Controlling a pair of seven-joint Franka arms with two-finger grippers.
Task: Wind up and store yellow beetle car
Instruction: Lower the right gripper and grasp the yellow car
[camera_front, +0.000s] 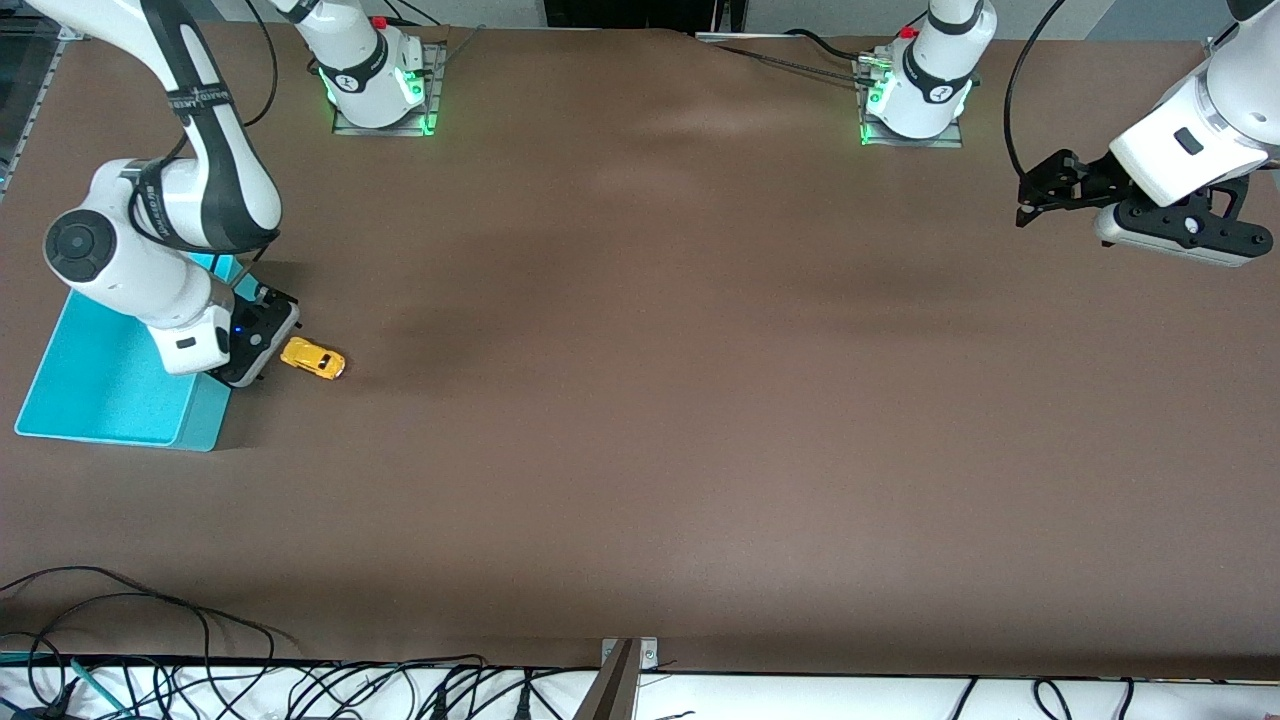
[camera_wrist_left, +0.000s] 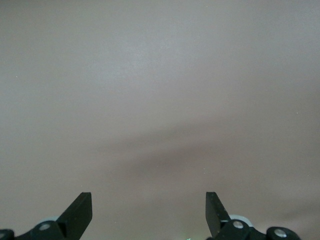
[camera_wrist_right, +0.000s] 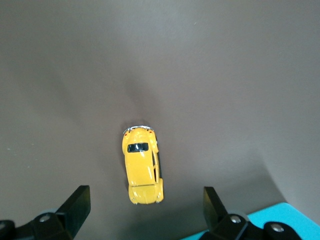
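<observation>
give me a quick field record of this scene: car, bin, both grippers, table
yellow beetle car: on its wheels on the table, beside the turquoise bin, not in it
right gripper: open, low by the bin's edge, car just ahead of its fingers, not gripped
left gripper: open, holding nothing, waiting above bare table at the left arm's end
table: brown surface
task state: car not yet stored

Glossy yellow beetle car (camera_wrist_right: 143, 166), smooth plastic-looking turquoise bin (camera_front: 95, 385), matt brown table cover (camera_front: 700, 400).
</observation>
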